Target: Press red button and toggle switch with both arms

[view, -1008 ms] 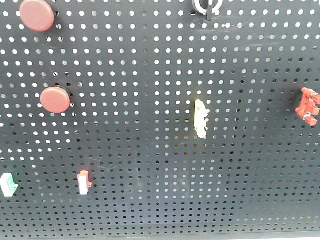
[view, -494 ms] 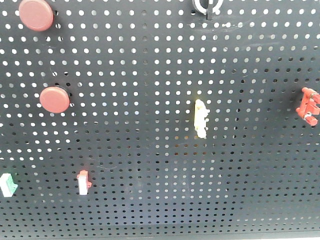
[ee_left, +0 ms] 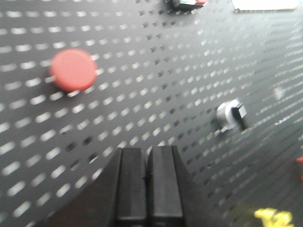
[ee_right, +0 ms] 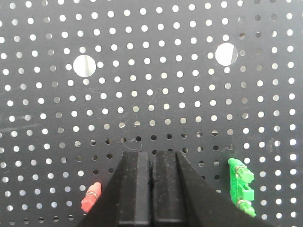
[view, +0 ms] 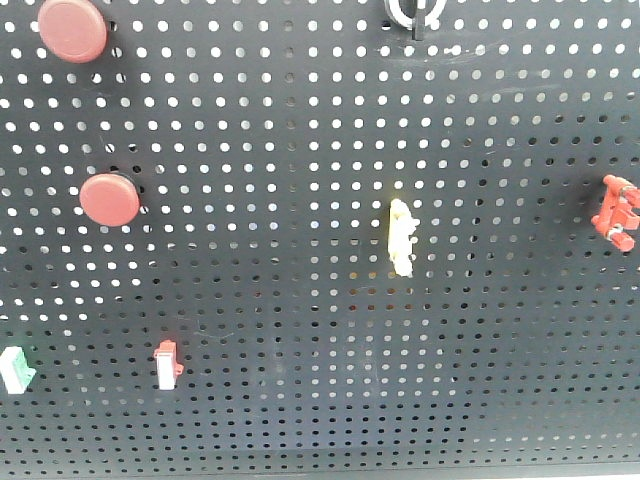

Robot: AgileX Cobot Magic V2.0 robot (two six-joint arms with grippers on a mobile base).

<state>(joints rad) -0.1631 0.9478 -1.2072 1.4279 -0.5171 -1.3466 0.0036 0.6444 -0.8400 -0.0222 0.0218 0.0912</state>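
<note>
The left gripper [ee_left: 146, 155] is seen at the bottom of its wrist view, its two black fingers pressed flat together with nothing held between them. Low and to the right of the fingers, near the frame's corner, a blurred yellow clip [ee_left: 274, 217] is partly shown. Ahead of the fingertips and to their right, the toggle switch [ee_left: 232, 115] is mounted on the black pegboard [ee_left: 156, 71]. Its silver ring nut is bright and its short dark lever is angled down and to the right. Farther ahead and to the left of the fingertips, well apart from them, the red button [ee_left: 73, 70] is found. Both task parts are clear of the gripper.

The right gripper [ee_right: 152, 158] is likewise closed, finger against finger, and empty. Just to the left of its fingers a small red piece [ee_right: 91, 197] is fixed, and to the right a green piece [ee_right: 241, 187]. Farther ahead two larger holes are cut in the board, the left hole [ee_right: 84, 65] and the right hole [ee_right: 226, 54].

In the front view an upper red disc [view: 72, 30] and a lower red disc [view: 110, 199] are shown. The upper of them faces the left gripper.
</note>
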